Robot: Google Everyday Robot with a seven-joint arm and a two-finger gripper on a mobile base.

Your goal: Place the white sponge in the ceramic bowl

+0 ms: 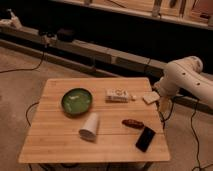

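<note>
The white sponge [150, 97] is lying near the table's [60, 140] edge at two o'clock, well apart from the ceramic bowl [76, 101] sitting toward ten o'clock. The gripper [162, 104] is hovering just beside the white sponge, its fingers spread.
</note>
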